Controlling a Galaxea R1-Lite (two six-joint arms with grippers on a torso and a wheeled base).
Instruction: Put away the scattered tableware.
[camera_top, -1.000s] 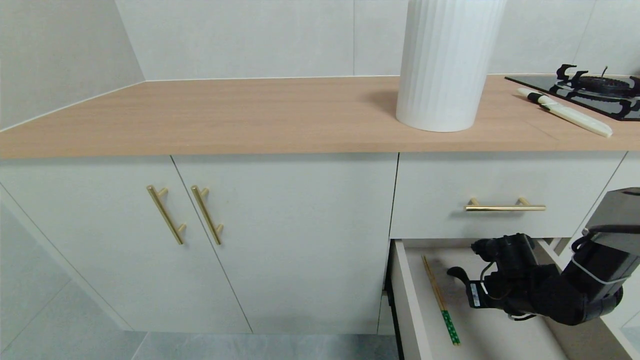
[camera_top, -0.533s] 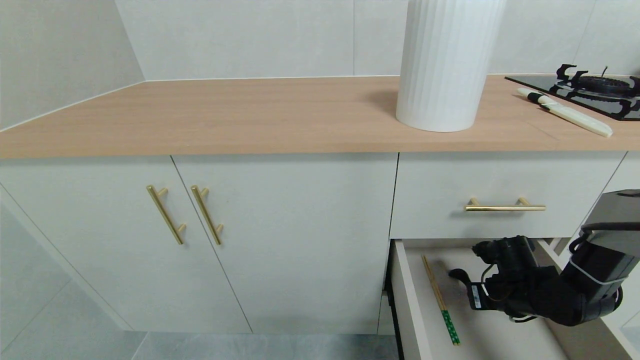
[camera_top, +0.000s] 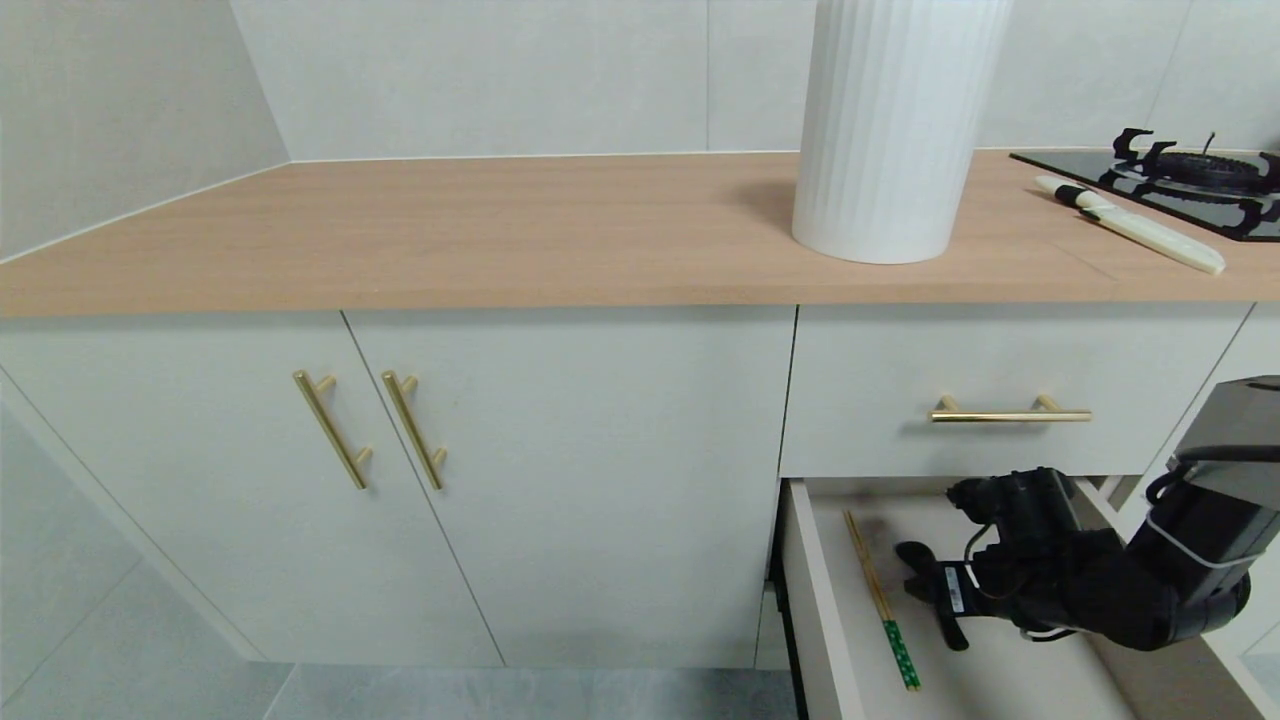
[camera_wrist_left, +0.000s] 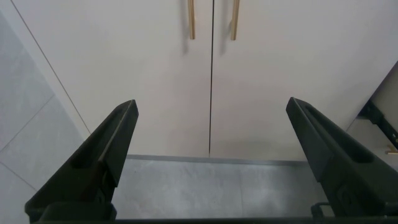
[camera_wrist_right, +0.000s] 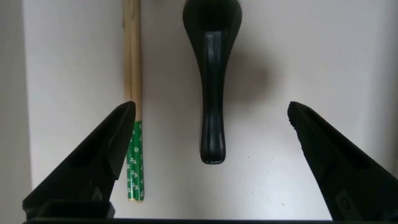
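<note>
your right gripper (camera_wrist_right: 211, 112) hangs inside the open lower drawer (camera_top: 812, 610), its two fingers spread wide and pinching nothing. the black spoon (camera_wrist_right: 211, 81) lies flat on the drawer floor in the gap between them, touching neither. the spoon's bowl points toward the back of the drawer and its handle toward the front edge. just beside it, on the side of the drawer's left wall, you see a pair of wooden chopsticks (camera_top: 878, 595) lying together, roughly parallel to that wall, green patterned ends toward the front; spoon and chopsticks are close but apart. the upper drawer (camera_top: 900, 380) is closed, a gold bar handle (camera_top: 1010, 414) across its face

your left gripper (camera_wrist_left: 211, 107) is held low in front of the double cabinet doors (camera_wrist_left: 280, 81), its fingers likewise spread and empty, with grey floor tile (camera_wrist_left: 205, 186) below it and the two gold door handles (camera_wrist_left: 191, 18) beyond

on the counter (camera_top: 450, 230), a tall white ribbed vessel (camera_top: 885, 140) stands near the front edge, above the seam between the cabinet doors and the drawers. toward the counter's right end a pale knife (camera_top: 1135, 228) with a dark band lies diagonally, just beside the near corner of the black hob (camera_top: 1190, 185)
</note>
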